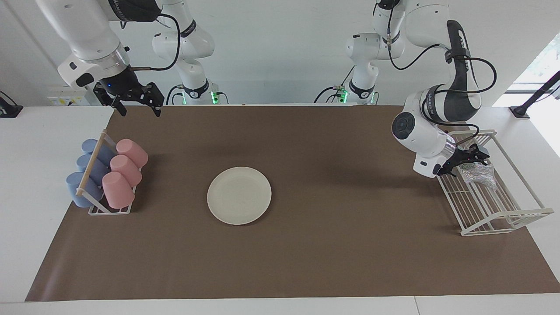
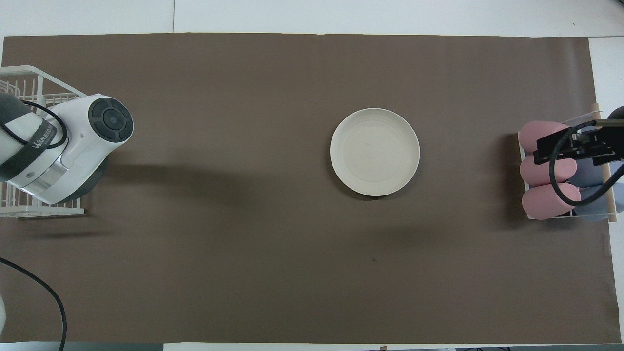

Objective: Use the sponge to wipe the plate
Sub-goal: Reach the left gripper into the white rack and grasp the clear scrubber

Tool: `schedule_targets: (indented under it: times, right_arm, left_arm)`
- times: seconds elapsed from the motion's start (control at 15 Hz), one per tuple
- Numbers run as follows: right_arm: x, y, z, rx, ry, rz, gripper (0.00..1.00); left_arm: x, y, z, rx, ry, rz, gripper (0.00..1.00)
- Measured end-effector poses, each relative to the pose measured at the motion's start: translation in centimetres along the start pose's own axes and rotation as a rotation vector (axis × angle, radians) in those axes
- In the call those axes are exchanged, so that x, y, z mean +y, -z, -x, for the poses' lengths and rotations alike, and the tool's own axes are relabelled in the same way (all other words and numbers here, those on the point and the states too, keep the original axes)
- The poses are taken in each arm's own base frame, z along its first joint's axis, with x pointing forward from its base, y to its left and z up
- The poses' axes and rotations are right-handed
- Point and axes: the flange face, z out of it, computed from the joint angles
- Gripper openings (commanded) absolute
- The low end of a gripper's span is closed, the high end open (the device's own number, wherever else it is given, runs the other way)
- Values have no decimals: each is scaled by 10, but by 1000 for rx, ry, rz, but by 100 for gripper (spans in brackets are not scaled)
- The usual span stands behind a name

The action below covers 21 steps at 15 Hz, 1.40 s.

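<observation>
One plate (image 1: 239, 195) — one sponge (image 1: 477, 173) (racked).

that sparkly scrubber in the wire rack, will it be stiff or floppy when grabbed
Probably floppy: the sponge looks crumpled and wrinkly, so it should squash between fingers. Likely light, a thin mesh pad lying on the white wire rack. It may snag on the wires.

The round, flat cream-white plate (image 1: 239, 195) lies alone mid-way along the brown paper mat (image 1: 332, 245); the small silvery mesh sponge (image 1: 477, 174) rests in the white wire rack (image 1: 496, 205) at the left arm's end; the left gripper (image 1: 464, 161) reaches into that rack, fingers spread, right at the sponge — whether it touches is unclear; the right gripper (image 1: 138, 105), fingers apart, hangs over the mat's edge; pink plastic cups (image 1: 123, 172) and blue plastic cups (image 1: 89, 168) lie in a small holder — right arm's end.
</observation>
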Motion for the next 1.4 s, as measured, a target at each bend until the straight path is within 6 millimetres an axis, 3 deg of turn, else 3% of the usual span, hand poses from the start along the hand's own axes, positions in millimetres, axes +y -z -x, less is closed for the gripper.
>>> schedule_targets:
  times: [0.2,0.33,0.8,1.0,1.13,1.4]
  right_arm:
    - [0,0,0,0,0,0,100]
    - [0,0,0,0,0,0,100]
    - [0,1,0,1,-1,0,100]
    - [0,1,0,1,-1,0,100]
    - [0,1,0,1,-1,0,100]
    - [0,1,0,2,-2,0,100]
  left_arm:
    - [1,1,-1,5,1,0,35]
    - [1,2,-1,10,1,1,3]
    - [1,6,-4,35,3,13,0]
    - [-12,20,-12,25,75,87,0]
    - [-35,44,-19,-21,171,191,0]
    - [-85,138,-20,-131,304,533,0]
